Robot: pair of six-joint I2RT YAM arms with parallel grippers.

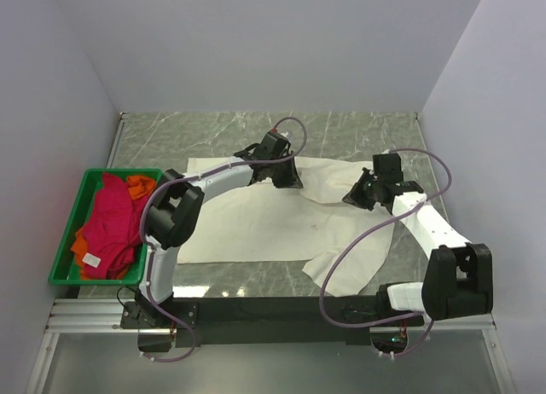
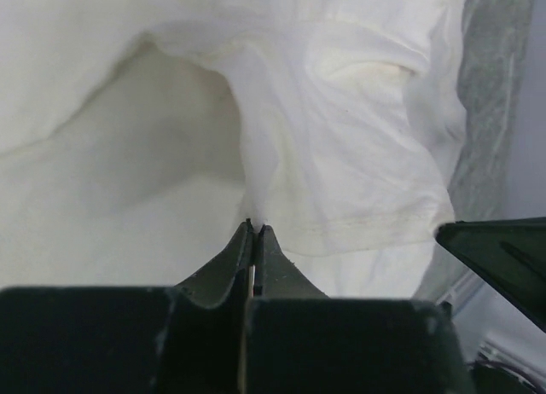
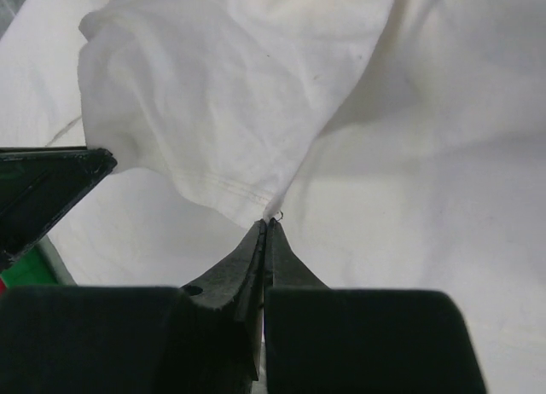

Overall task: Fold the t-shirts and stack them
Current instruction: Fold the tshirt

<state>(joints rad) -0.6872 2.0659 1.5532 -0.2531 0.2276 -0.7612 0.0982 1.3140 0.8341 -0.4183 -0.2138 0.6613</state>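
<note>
While both my arms reach out over the marble table (image 1: 205, 130), the cream t-shirt (image 1: 256, 228) lies spread across its ctr, mostly flat, w/ one sleeve trailing toward the near edge on my right.
(a) My left gripper (image 2: 255, 232) sits at the far edge of the cloth. Its jaws are pressed together w/ a ridge of cream fabric nipped btwn the tips, and the cloth puckers upward from that pinch.
(b) My right gripper (image 3: 267, 226) is at the shirt's right side, jaws likewise closed. The tips clamp a stitched hem whose fold lifts off the layer below.
(c) Container: green crate (image 1: 64, 249) at the table's left edge, well apart from the cream shirt. Contents: crimson-pink t-shirt (image 1: 111, 223), heaped loose & filling most of the crate; orange t-shirt (image 1: 139, 186) at the far-right corner, w/ orange cloth also showing under the pink along the near-left side. Both are crumpled, unfolded. A small white label (image 1: 89, 259) shows near the crate's front.
</note>
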